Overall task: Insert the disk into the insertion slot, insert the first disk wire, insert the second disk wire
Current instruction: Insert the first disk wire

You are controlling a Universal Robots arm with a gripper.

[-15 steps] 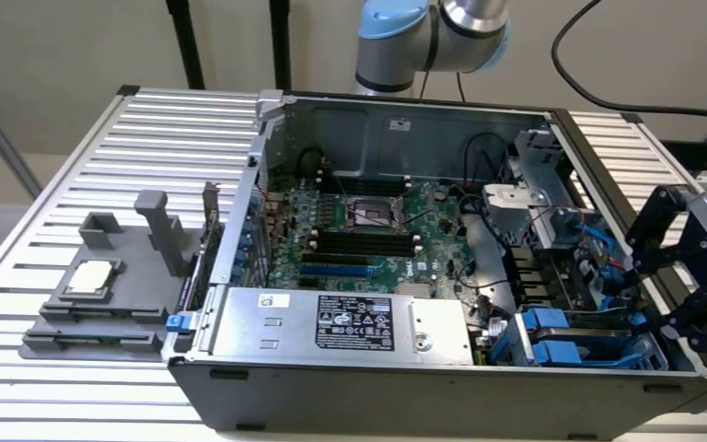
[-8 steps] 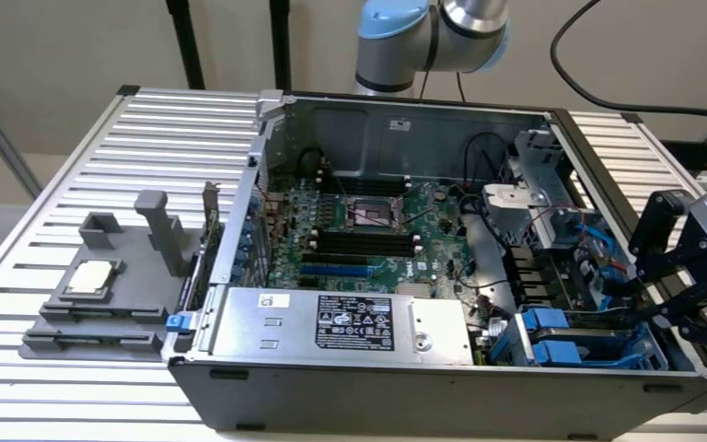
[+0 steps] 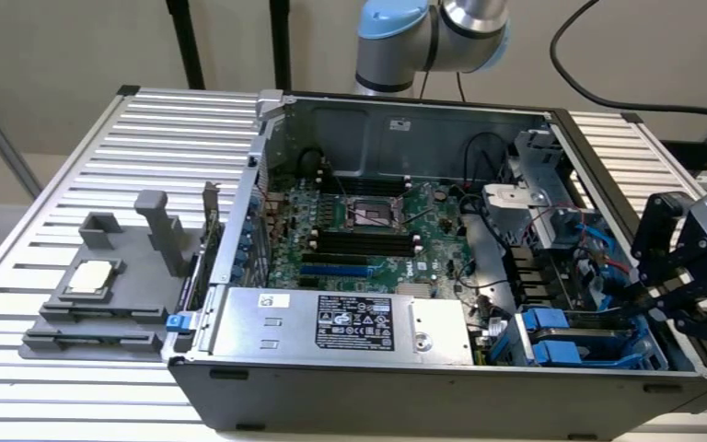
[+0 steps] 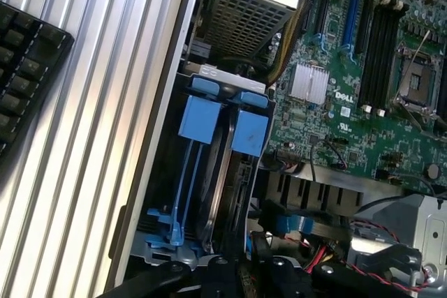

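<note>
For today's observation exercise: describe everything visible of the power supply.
The power supply is a long silver metal box with a black printed label and a small white sticker on top. It lies flat along a wall of the case, beside the motherboard, a blue clip at its end on the exterior view's left.

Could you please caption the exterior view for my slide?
Gripper beside the insertion slot inside the open computer case.
</note>
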